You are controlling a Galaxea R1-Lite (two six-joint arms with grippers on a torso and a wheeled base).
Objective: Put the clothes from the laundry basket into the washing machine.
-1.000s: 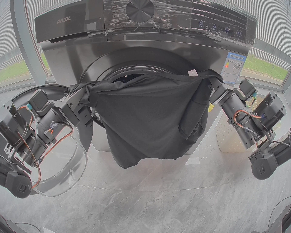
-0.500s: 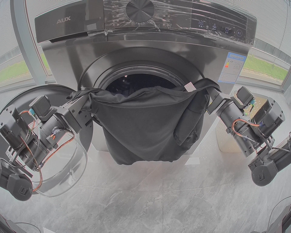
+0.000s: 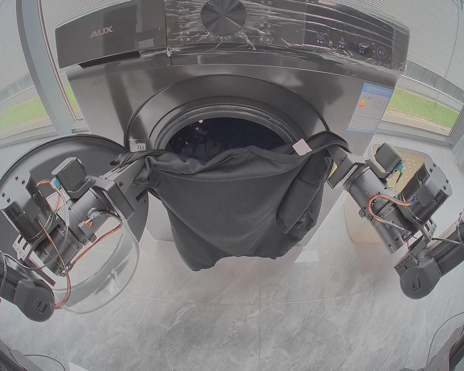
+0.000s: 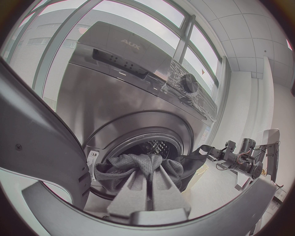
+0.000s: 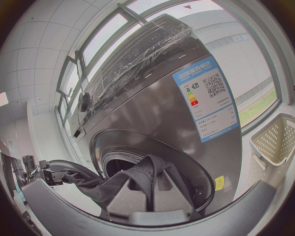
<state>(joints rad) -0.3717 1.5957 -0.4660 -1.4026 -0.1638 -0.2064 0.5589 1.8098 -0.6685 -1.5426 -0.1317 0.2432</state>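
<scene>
Pinching a bunched corner of the black garment, our left gripper has its jaws closed tight on the cloth. The left wrist view shows the gathered fabric squeezed between its two fingers. On our other side the right gripper is likewise clamped, holding a dark strip along the garment's top edge, close to a small white tag. Between the two grippers the garment hangs spread like a pouch, sagging in the middle, with its lower end dangling above the grey tiled floor. Just behind our left arm we see the open door, swung out to our left with its clear glass bowl facing us. Behind the garment stands the washing machine. The stretched top edge crosses the lower part of the drum opening, so the garment is still outside it, and we can make out dark cloth inside the drum. Higher up sits the round dial on a control panel wrapped in clear film. To our right, beside the machine and behind our right arm, stands the beige perforated laundry basket.
</scene>
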